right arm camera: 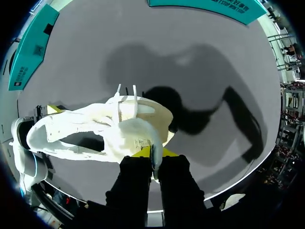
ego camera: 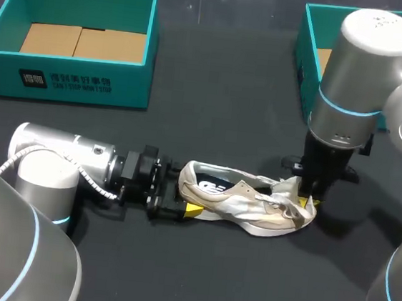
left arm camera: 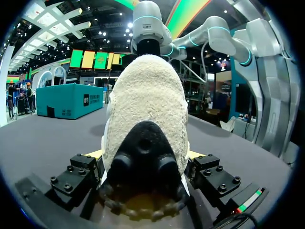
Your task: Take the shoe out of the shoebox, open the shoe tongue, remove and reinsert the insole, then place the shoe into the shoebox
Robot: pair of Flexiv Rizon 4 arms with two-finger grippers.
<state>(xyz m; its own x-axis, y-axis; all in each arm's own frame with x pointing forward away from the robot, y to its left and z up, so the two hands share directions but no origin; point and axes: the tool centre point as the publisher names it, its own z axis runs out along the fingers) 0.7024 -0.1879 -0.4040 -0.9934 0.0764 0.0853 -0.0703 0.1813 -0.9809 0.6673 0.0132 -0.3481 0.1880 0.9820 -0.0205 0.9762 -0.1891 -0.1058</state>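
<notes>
A beige and white shoe stands upright on the dark table, between my two grippers. My left gripper lies low on the table with its fingers wide apart, one on each side of the heel, gripping it. The right gripper points straight down over the front of the shoe. Its yellow tips are shut on the thin edge of the tongue, which stands pulled up. The shoe's opening shows dark inside.
A teal shoebox with a cardboard floor stands at the back left. A second teal box sits at the back right, partly hidden by my right arm. Bare dark table lies in front of the shoe.
</notes>
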